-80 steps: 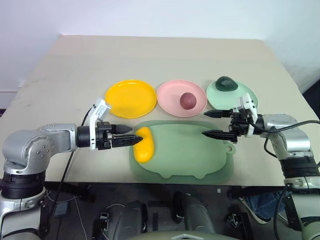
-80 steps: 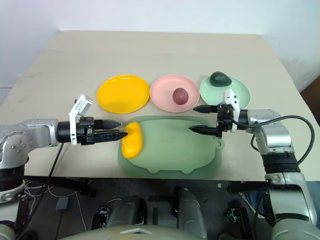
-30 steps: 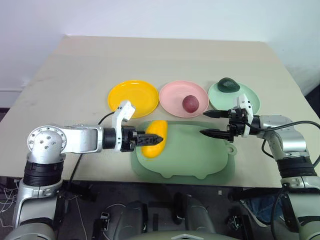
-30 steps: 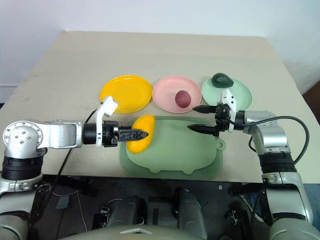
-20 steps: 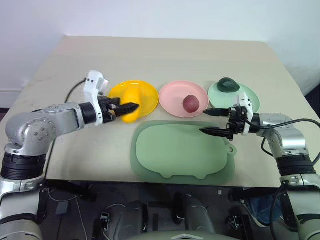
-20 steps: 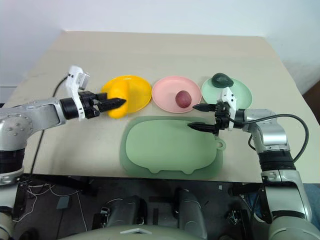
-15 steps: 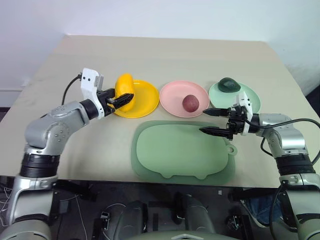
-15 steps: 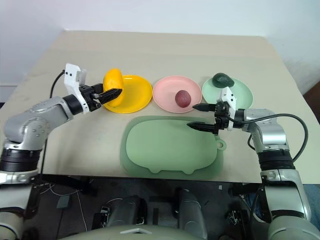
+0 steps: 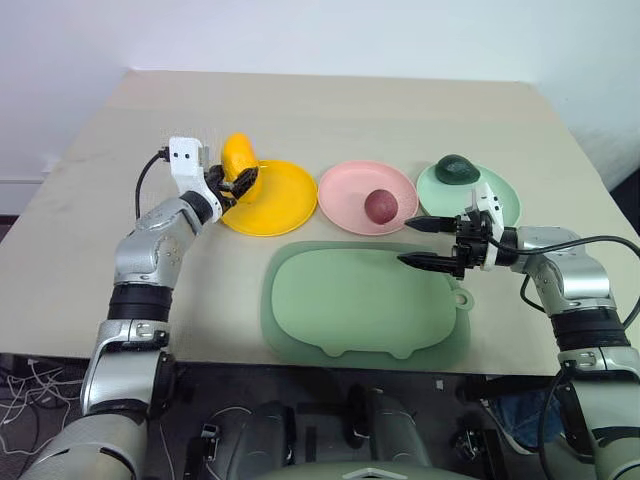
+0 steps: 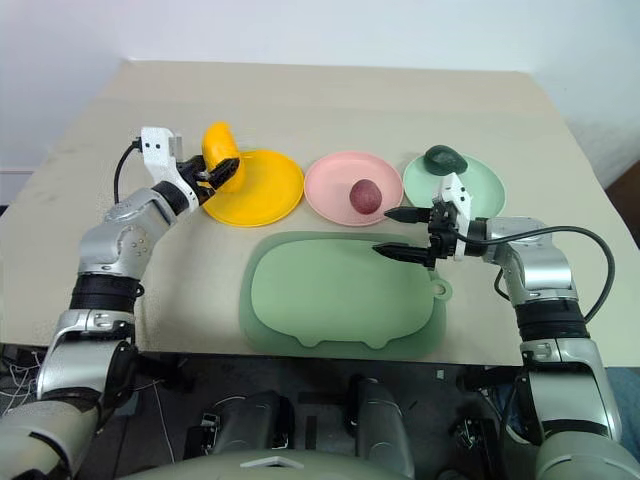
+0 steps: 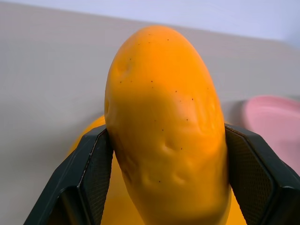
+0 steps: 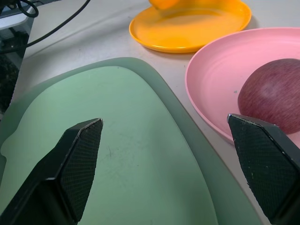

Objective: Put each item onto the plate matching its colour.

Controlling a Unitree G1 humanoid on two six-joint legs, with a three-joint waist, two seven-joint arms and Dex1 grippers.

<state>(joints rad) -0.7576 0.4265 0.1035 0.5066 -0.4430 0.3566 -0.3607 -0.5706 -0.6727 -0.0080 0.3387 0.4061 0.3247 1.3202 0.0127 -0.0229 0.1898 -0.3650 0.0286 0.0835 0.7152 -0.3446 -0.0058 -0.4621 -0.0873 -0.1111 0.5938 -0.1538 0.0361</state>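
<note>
The yellow mango (image 9: 238, 155) stands on end over the far left rim of the yellow plate (image 9: 275, 202), and my left gripper (image 9: 240, 183) is shut on it. In the left wrist view both black fingers (image 11: 89, 176) press the mango's (image 11: 164, 131) sides. Whether the mango touches the plate I cannot tell. A maroon fruit (image 9: 379, 205) lies on the pink plate (image 9: 345, 190). On the mint green plate (image 9: 490, 205) rests the dark green avocado (image 9: 458, 168). My right gripper (image 9: 410, 243) hangs open and empty over the tray's right end, pointing at the pink plate.
A large sage green tray (image 9: 365, 300) lies bare at the table's near edge, in front of the three plates. Beige tabletop stretches behind the plates and to the left of the yellow one. A black cable (image 9: 150, 180) runs along my left arm.
My left gripper has lifted the mango off the tray and carried it left and away, to the yellow plate's far left rim, turning it upright. The right arm has stayed still.
</note>
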